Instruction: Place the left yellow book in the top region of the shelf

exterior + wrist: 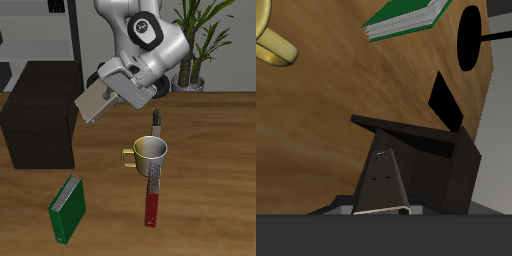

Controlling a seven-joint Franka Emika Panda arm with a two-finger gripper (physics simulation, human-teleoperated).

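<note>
the gripper [108, 88] was clamped on the left yellow book [93, 102], which hung tilted in the air above the bench [215, 160], just beside the near corner of the black shelf [35, 125] and seemingly a little above its top, though the angle made that hard to judge. a mug [148, 155], a green book [68, 209] and a long red-and-grey object [153, 185] lay on the bench nearer its front edge.
</note>
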